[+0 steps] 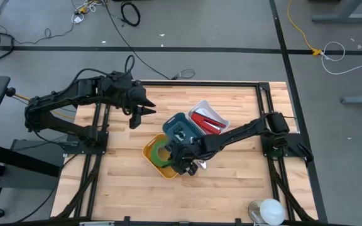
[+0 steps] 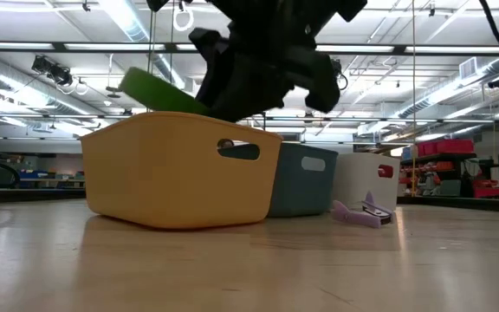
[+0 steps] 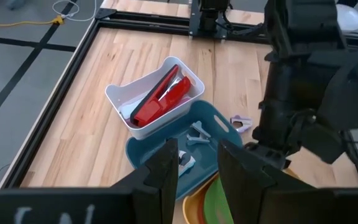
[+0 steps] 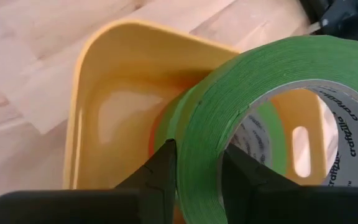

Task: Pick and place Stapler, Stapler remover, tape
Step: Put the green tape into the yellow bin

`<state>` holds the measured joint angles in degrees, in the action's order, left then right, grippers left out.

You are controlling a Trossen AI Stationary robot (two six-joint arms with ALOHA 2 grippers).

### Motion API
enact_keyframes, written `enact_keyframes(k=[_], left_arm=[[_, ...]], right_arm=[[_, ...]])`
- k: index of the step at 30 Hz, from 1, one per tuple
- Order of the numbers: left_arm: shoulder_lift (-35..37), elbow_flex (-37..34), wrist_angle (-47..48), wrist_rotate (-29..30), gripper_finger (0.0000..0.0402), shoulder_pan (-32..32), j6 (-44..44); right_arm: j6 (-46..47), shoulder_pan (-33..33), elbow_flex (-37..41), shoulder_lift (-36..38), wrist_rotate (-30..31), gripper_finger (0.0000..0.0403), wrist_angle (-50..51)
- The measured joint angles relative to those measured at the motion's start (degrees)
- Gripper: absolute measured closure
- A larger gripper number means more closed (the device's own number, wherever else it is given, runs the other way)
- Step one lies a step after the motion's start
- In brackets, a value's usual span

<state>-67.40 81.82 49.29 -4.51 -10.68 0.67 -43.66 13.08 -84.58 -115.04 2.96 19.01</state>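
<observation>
My right gripper [image 4: 199, 177] is shut on a green tape roll [image 4: 272, 118] and holds it tilted over the yellow bin [image 1: 151, 154], partly above its rim [image 2: 180, 117]. A teal bin [image 1: 180, 127] next to it holds small grey-blue pieces [image 3: 198, 132]. The red stapler [image 3: 161, 96] lies in the white bin [image 1: 220, 117]. A purple staple remover [image 2: 362, 213] lies on the table beside the bins. My left gripper [image 3: 197, 168] [image 1: 138, 113] is mostly shut and hovers above the table's far left part, away from the bins. My right gripper pinches the wall of the green tape roll [image 4: 199, 146], one finger [image 4: 244, 177] in the roll's hole and the other [image 4: 157, 174] on its outer face. The roll is lifted clear and tilted, its lower part inside the yellow bin's opening [image 4: 123, 124].
The three bins stand close together at the table's middle. A white round object [image 1: 270, 210] sits at the near right corner. The black frame rail [image 1: 200, 83] runs along the far edge. Bare wood lies left of and nearer than the bins.
</observation>
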Motion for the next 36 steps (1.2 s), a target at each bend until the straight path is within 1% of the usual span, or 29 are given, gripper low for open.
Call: enact_keyframes(k=[13, 16, 21, 30, 33, 36], left_arm=[[0.0, 0.0, -1.28, -0.02, 0.0287, 0.0, -1.84], [0.0, 0.0, -1.3, -0.02, 0.0287, -0.01, -1.76], [0.0, 0.0, -1.43, -0.02, 0.0287, -0.01, -1.68], [0.0, 0.0, -1.45, -0.02, 0.0287, 0.0, -2.83], [0.0, 0.0, -1.45, -0.02, 0.0287, -0.01, -2.97], [0.0, 0.0, -1.45, -0.02, 0.0287, -0.02, -2.97]], right_arm=[[0.97, 0.09, 0.0, -0.07, -2.54, 0.0311, -0.13], [0.94, 0.09, 0.0, -0.07, -2.43, 0.0304, -0.12], [0.62, 0.09, 0.0, -0.07, -2.45, 0.0271, -0.47], [1.86, 0.09, 0.0, 0.0, -2.4, 0.0184, -3.48], [3.04, 0.09, 0.0, 0.41, -2.38, 0.0167, -4.14], [4.02, 0.09, 0.0, 0.61, -1.82, 0.0159, -5.1]])
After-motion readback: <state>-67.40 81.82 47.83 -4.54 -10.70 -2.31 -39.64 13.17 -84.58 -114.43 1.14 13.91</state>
